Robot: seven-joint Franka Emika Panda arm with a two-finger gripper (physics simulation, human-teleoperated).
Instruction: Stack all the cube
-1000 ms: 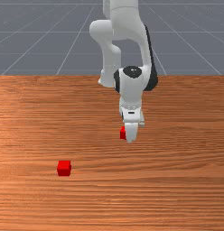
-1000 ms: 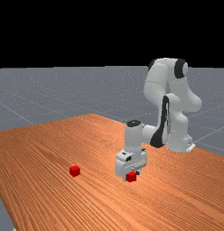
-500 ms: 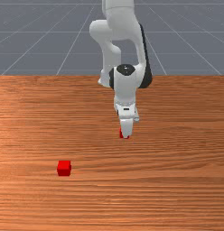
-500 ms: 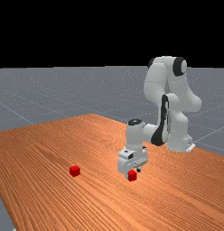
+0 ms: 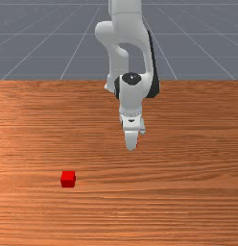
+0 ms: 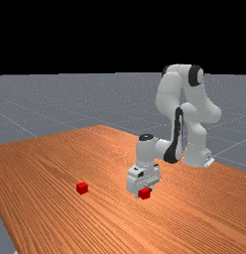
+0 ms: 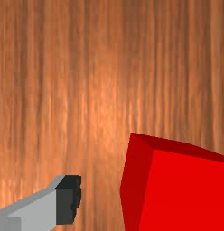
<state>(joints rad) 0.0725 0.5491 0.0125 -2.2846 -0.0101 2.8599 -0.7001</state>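
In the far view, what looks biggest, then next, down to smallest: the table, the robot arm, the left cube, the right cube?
1. Table
2. Robot arm
3. Left cube and right cube: these two look about the same size, so I can't rank them.

1. Our arm point(image 6: 167, 96) is white shaded with soft grey, built of smooth, rounded, tube-like links.
2. We have a black band point(image 6: 196, 76) near the top bend, around a pale round end.
3. A long black strip point(image 6: 177, 126) edges our forearm and broadens at one end.
4. Our wrist point(image 6: 145, 151) is a stout white cylinder with a round, glossy black cap point(image 6: 146, 137).
5. Our gripper point(image 6: 144, 192) has a broad, boxy white body with small black marks.
6. We have a grey finger point(image 7: 35, 214) with a blocky black tip, its inner edge notched.
7. Our base point(image 6: 195, 155) is white, flaring at the foot.
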